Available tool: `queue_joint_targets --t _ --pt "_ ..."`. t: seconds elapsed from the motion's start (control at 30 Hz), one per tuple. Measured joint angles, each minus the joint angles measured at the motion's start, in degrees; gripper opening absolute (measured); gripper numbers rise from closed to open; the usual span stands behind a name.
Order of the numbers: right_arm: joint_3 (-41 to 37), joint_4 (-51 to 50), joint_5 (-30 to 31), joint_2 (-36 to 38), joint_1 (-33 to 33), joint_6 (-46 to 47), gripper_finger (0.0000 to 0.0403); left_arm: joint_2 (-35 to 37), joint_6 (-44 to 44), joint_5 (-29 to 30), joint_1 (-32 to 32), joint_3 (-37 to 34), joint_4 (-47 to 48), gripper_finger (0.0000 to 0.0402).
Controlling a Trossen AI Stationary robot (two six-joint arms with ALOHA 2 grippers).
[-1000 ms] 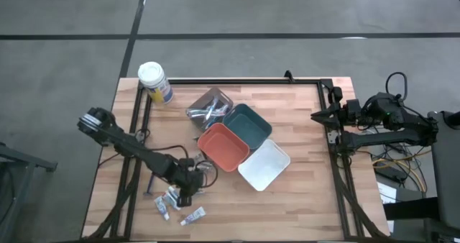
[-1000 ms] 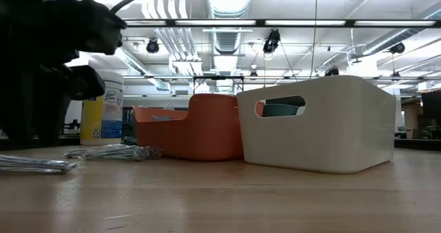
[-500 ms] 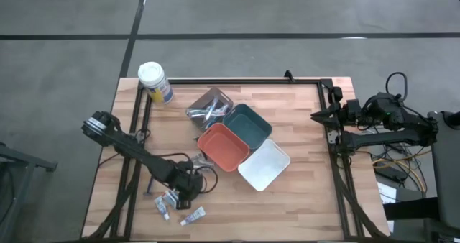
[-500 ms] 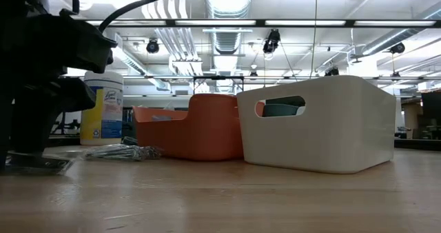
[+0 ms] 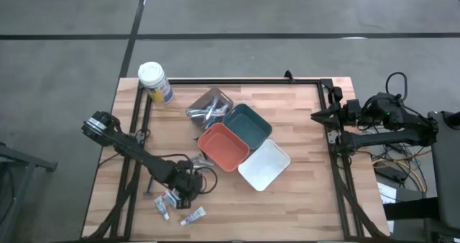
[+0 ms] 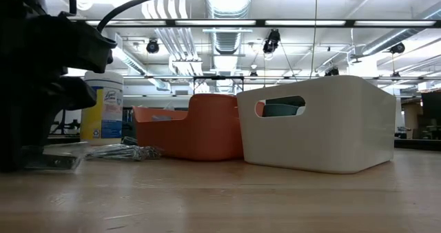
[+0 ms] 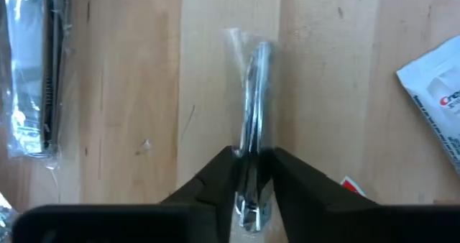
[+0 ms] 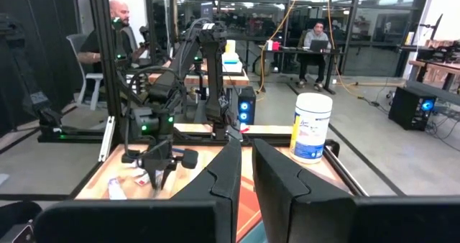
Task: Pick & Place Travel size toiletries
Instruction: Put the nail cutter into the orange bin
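- Near the left front of the counter [image 5: 302, 193], the left pincer [image 7: 251, 172] has narrowed since a second ago: its two fingers now press on a thin wrapped stick [image 7: 253, 121] lying flat on the wood. By my reading the pick is being made, and the lift toward the trays has yet to come.
- Orange tray [image 5: 223, 147], teal tray [image 5: 246, 123] and white tray [image 5: 264, 164] sit together mid-counter, right of the arm, unmoved.
- Far left stands a white-lidded canister [image 5: 154, 82]; its label is too small to read.
- Right pincer [image 8: 244, 172] waits over the counter's right part, fingers close together but a gap between them, holding nothing.
- Small tubes [image 5: 171, 203] lie just near of the left pincer; a clear bag of dark pieces [image 5: 208, 106] is farther off.
- A white packet [image 7: 438, 92] beside the stick shows red letters, seemingly "Cre", cut off.
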State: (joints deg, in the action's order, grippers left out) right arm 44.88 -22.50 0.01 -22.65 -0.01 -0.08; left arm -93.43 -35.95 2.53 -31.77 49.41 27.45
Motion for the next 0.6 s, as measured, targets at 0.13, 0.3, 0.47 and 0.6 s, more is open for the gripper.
queue_joint_targets --t 0.13,0.3,0.47,0.6 --pt "0.0 0.0 0.0 0.0 0.0 0.0 0.0034 0.0 0.6 0.2 0.0 0.0 0.1 0.0046" --pt "0.0 0.0 0.0 0.0 0.0 0.0 0.0034 0.0 1.5 0.6 0.0 0.0 0.0 0.0036" --pt "0.0 0.0 0.0 0.0 0.0 0.0 0.0034 0.0 1.1 0.6 0.0 0.0 -0.2 0.005" --pt "0.0 0.0 0.0 0.0 0.0 0.0 0.0034 0.6 1.1 0.6 0.0 0.0 -0.4 0.005"
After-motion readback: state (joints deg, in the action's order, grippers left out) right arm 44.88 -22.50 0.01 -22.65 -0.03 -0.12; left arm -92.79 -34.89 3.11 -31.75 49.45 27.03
